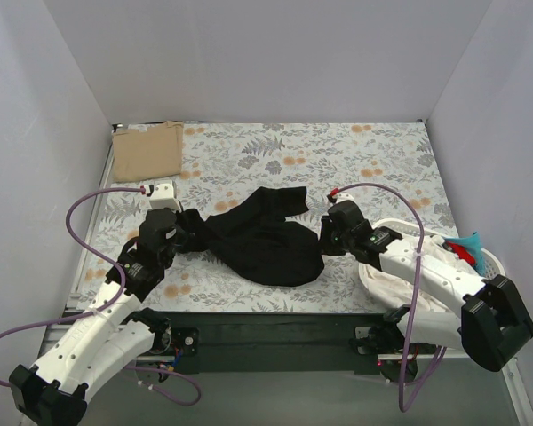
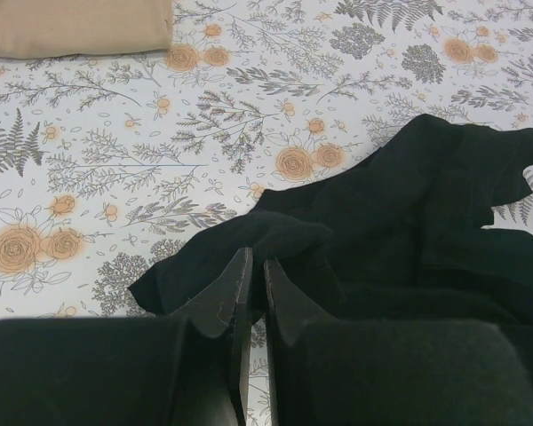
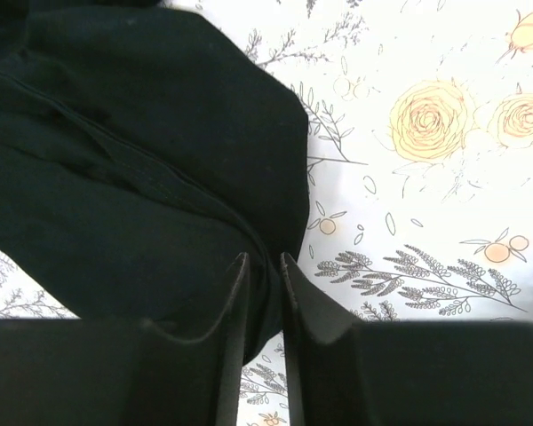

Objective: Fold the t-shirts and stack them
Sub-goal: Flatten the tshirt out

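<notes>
Top external view, far left corner: folded tan-beige cotton t-shirt (image 1: 147, 152), flat on the grey-and-orange floral cloth (image 1: 355, 155) covering the table, well apart from both arms. Nearer, left of centre: left gripper (image 1: 186, 227), raised above the cloth, clamped onto the left end of the crumpled black cotton t-shirt (image 1: 268, 241). Same in left wrist view: fingers (image 2: 235, 288) nearly together, a bunched fold of black fabric pinched at their tips. Centre: black shirt in a rumpled heap, unfolded, lying between the two grippers. Right of centre: right gripper (image 1: 323, 238), still part open at the shirt's right edge; in right wrist view, a seamed hem running into the narrow gap between the fingers (image 3: 235, 302). Far right, at the table's edge: white mesh basket (image 1: 498, 264) holding pale cloth plus teal and red pieces.
</notes>
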### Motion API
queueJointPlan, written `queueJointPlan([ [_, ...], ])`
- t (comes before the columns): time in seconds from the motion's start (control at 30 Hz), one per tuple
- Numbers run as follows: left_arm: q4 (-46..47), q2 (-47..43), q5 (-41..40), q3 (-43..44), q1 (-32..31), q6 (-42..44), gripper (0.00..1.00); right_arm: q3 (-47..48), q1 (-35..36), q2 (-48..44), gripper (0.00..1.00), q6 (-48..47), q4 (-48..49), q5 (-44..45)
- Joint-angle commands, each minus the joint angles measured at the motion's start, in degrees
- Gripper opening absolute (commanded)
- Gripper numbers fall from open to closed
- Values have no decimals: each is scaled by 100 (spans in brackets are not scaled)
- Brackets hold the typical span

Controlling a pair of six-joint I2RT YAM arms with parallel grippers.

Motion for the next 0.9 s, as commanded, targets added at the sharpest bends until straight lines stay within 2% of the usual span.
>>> queueJointPlan([
  [0.0, 63, -1, 10, -19, 30, 67, 0, 289, 4, -69, 28, -147, -48, 155],
  [0.2, 63, -1, 10, -19, 39, 67, 0, 351, 13, 72, 31, -209, -48, -38],
  [0.63, 63, 60, 36, -19, 30, 67, 0, 307, 13, 327, 29, -209, 199, -328],
  [0.73, 63, 60, 36, -19, 30, 67, 0, 299, 4, 336, 27, -209, 207, -346],
  [0.83, 63, 60, 36, -10, 30, 75, 0, 272, 4, 309, 20, -217, 207, -355],
  [0.87, 63, 78, 36, -19, 30, 76, 0, 272, 4, 292, 15, -226, 199, -355],
])
